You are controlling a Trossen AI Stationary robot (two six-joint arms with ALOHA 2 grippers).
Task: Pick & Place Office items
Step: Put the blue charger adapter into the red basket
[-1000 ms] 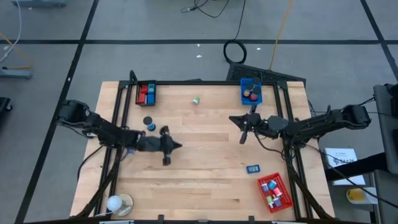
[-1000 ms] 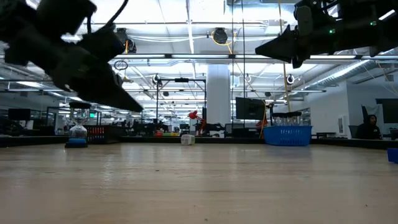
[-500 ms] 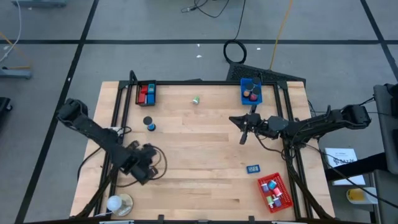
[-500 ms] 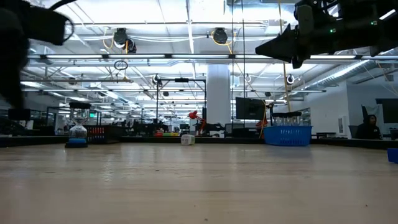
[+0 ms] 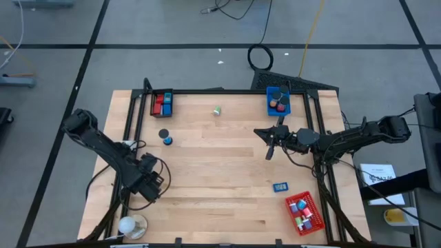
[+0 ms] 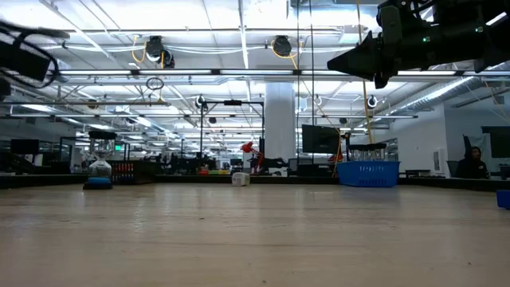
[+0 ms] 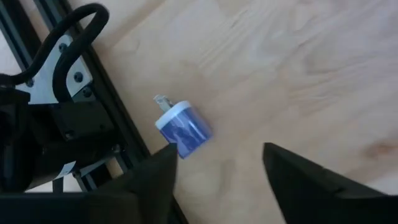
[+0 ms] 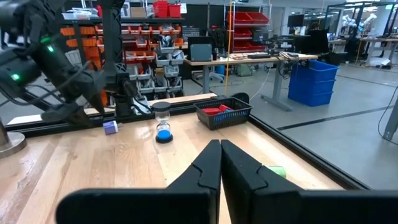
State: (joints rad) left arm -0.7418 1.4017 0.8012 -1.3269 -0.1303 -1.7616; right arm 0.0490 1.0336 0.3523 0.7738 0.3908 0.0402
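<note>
A small blue-and-white block [image 7: 182,129] lies on the wood close to the black frame rail [image 7: 118,124] at the table's left side; it also shows as a bluish block [image 8: 111,127] in the right wrist view. My left gripper [image 7: 217,168] hangs over it, pointing down, open, with one finger on each side and short of the block. In the high view my left gripper [image 5: 148,183] hides the block. My right gripper [image 5: 270,153] is shut on nothing, level above the table's right half. Other office items lie loose: a green one [image 5: 217,110], an hourglass-shaped one with a blue base [image 8: 163,124] and a blue block [image 5: 280,187].
A black tray [image 5: 162,103] with red and blue items stands at the far left, a blue tray [image 5: 278,102] at the far right, a red tray [image 5: 304,212] at the near right. A round white and tan object [image 5: 131,225] sits at the near left corner. Bare wood lies mid-table.
My left gripper has swung from the middle of the table toward the left and near edges and has tipped from level to pointing down. In the low view it has gone out of the picture to the left. My right arm has kept still.
</note>
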